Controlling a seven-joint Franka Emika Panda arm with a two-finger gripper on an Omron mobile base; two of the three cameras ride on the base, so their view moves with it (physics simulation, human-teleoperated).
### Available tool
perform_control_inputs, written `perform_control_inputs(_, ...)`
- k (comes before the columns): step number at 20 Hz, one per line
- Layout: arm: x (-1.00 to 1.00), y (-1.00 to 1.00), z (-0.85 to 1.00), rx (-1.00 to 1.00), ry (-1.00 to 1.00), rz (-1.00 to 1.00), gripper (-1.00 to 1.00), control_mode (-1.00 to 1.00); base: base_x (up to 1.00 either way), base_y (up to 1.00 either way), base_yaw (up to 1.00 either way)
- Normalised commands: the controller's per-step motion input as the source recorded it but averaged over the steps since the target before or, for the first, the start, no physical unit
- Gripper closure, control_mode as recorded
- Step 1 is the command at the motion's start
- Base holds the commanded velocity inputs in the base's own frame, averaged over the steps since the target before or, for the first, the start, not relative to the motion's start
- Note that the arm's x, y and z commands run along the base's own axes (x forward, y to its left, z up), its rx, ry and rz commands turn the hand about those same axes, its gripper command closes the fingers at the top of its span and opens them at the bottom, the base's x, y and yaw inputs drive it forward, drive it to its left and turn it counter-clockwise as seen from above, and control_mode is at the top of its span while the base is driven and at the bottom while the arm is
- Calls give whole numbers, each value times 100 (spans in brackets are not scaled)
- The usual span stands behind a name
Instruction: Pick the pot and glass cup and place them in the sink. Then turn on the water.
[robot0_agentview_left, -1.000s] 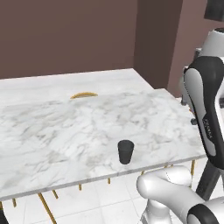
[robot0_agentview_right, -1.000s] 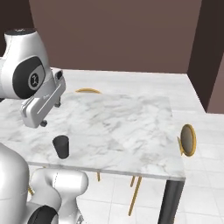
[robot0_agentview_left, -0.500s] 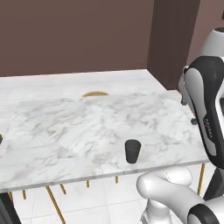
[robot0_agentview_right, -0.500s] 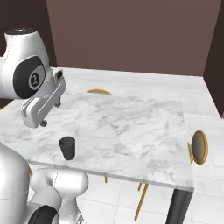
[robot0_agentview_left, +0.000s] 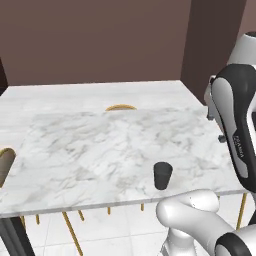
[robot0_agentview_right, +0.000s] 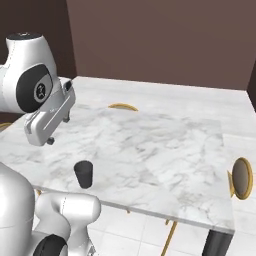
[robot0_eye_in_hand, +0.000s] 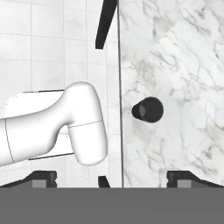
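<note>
one glass cup (robot0_agentview_left: 162, 175) stands upright near the marble table's (robot0_agentview_left: 85, 150) front edge. tool (robot0_eye_in_hand: 111, 181) hangs above it, jaws spread, holding nothing; it should first move across to centre over the cup, then drop straight down.

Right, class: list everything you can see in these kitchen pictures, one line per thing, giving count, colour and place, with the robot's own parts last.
glass cup: one, nearly black, upright on the table near its front edge, close to the robot.
table: one, white marble top with dark legs, in the middle of the room.
chairs: at least three, round gold-rimmed backs, tucked at the far, left and right sides of the table.
floor: white tiles around the table.
wall: brown, behind the table.
arm: one, white with dark joints, raised over the table's near edge.
end effector: one, dark fingertips, open, holding nothing, looking down on the cup.
</note>
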Motion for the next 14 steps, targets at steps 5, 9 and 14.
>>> perform_control_inputs(5, 0, 0, 0, 0, 0, 0, -100, 100, 22, 22, 0)
perform_control_inputs(9, 0, 0, 0, 0, 0, 0, -100, 100, 26, 15, -2)
perform_control_inputs(14, 0, 0, 0, 0, 0, 0, -100, 100, 16, 24, -23)
